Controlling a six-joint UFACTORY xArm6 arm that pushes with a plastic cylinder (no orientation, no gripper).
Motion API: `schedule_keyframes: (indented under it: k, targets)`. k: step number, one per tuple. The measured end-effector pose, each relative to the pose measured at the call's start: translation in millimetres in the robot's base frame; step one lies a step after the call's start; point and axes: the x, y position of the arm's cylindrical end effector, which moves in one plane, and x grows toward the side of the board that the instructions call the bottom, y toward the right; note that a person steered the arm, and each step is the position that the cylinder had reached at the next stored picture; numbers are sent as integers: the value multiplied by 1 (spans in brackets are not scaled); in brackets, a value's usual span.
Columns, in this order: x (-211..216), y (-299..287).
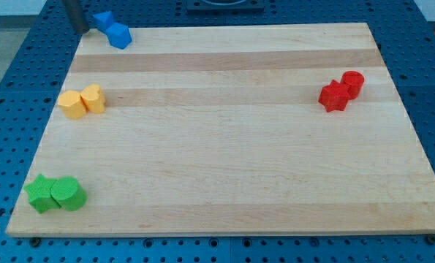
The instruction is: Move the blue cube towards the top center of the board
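The blue cube (119,35) sits at the board's top left corner, right at the top edge. A second blue block (102,18), whose shape is unclear, touches it on its upper left and lies just off the board's edge. My tip (78,29) is at the view's top left, off the board (224,146). It is a short way left of both blue blocks and touches neither.
Two yellow blocks (72,104) (93,98) sit together near the left edge. Two green blocks (39,194) (68,193) sit at the bottom left corner. A red star-like block (334,96) and a red cylinder (353,83) sit at the right. A blue perforated table (12,88) surrounds the board.
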Motion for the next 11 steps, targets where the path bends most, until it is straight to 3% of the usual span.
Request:
schedule_keyframes:
  k: [1,2,3,6,8,9,10,11]
  targets:
    - [2,1]
    - [29,4]
    - [45,36]
    - [28,34]
    - [31,101]
    - [42,163]
    - [42,190]
    - [20,178]
